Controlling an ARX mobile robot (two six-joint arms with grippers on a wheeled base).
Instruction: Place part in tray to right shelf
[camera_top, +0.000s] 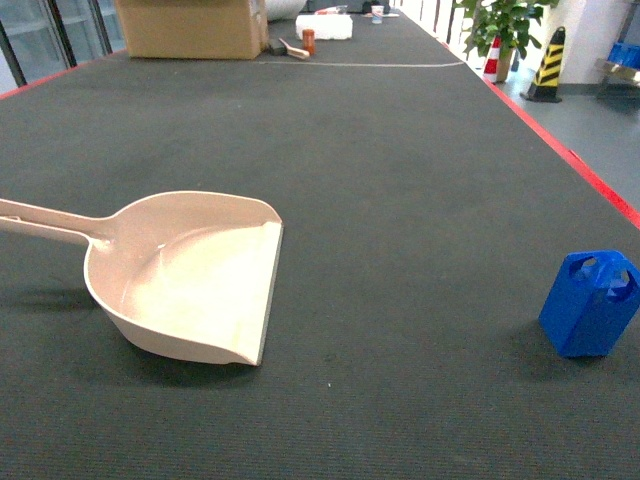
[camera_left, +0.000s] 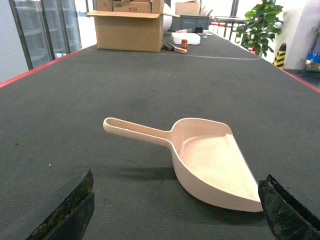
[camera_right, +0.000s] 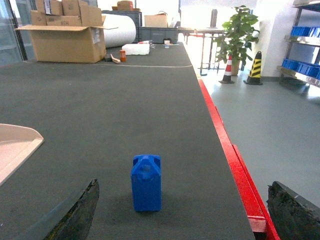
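Beige tray (camera_top: 190, 275) and one blue part (camera_top: 590, 305) on dark matting.
Tray holds nothing; left gripper (camera_left: 175, 212) and right gripper (camera_right: 182, 212) both spread wide, gripping nothing.

Neither arm shows in the head view. In the left wrist view, the left gripper (camera_left: 175, 210) has its dark fingers (camera_left: 70, 210) at the frame's bottom corners, jaws spread wide. The right gripper (camera_right: 182, 212) matches it in its own view, fingers (camera_right: 295, 212) wide apart and holding nothing.
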